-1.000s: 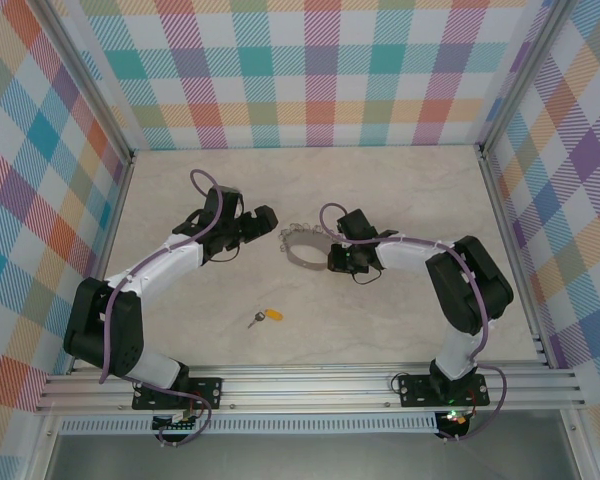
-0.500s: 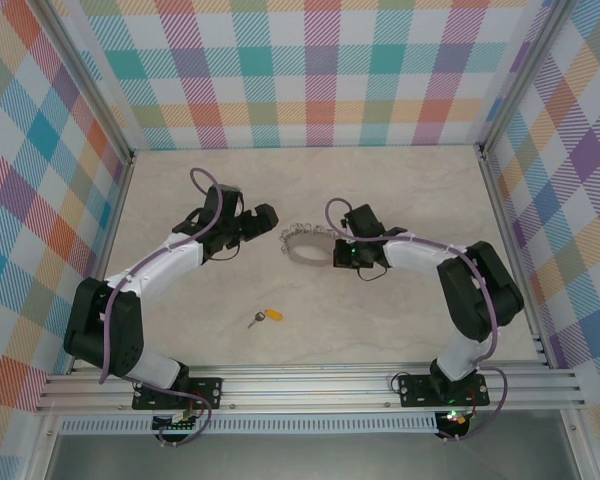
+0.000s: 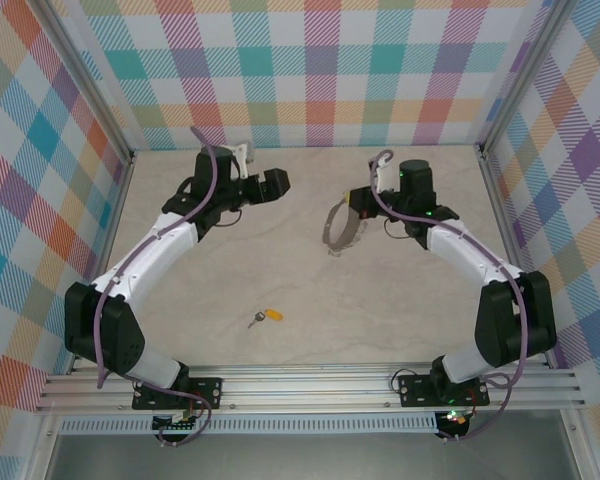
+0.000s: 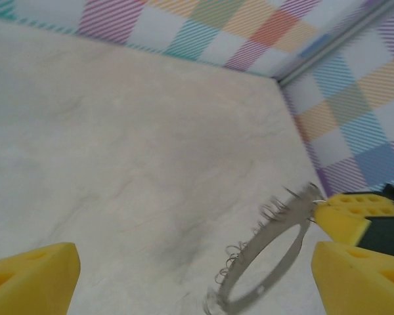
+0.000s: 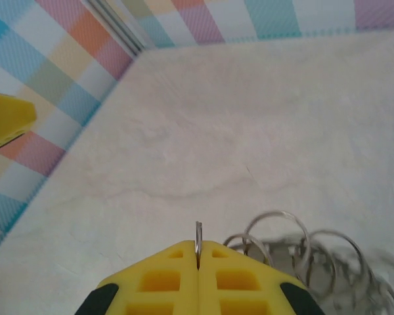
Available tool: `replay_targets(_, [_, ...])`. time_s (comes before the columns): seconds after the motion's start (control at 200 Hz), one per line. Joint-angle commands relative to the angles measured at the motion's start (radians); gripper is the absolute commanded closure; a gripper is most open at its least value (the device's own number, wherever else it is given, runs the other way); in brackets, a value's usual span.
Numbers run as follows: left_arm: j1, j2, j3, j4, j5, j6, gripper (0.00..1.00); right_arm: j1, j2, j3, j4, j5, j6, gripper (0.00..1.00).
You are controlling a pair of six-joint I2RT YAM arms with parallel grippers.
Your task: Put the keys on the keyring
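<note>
The right gripper (image 5: 198, 256) has its jaws clenched on the thin rim of the keyring (image 3: 340, 227), holding it on edge and seemingly lifted off the table (image 3: 400, 300), its small loops dangling along the rim. The left gripper (image 3: 276, 183) hovers near the ring with jaws released, grasping nothing. The yellow-headed key (image 3: 269, 316) lies flat well apart, near the front between the arm bases — untouched. The left arm probably has to grip the ring's other side next. A good grip would pinch the rim squarely, while the right keeps the ring steady so the thin metal cannot swivel.
</note>
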Motion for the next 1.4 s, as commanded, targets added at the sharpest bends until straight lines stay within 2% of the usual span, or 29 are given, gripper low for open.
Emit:
replay_targets(0.0, [-0.013,0.036,0.07,-0.002,0.118,0.098,0.13,-0.025,-0.009,0.037,0.17,-0.213,0.013,1.0])
replay_targets(0.18, [-0.009,0.079,0.144,0.014,0.246,0.156,0.27,-0.032,0.015,0.07,0.213,-0.335,0.056,1.0])
replay_targets(0.29, [-0.006,0.114,0.179,0.034,0.355,0.168,0.42,-0.033,0.032,0.083,0.245,-0.399,0.091,1.0])
replay_targets(0.61, [-0.008,0.148,0.216,0.016,0.587,0.234,0.75,-0.035,0.043,0.107,0.186,-0.541,0.065,1.0])
replay_targets(0.92, [-0.044,0.184,0.216,0.025,0.668,0.234,0.78,-0.034,0.054,0.098,0.177,-0.615,0.055,1.0])
replay_targets(1.395, [-0.069,0.209,0.223,0.02,0.67,0.239,0.76,-0.035,0.09,0.12,0.204,-0.645,0.084,1.0])
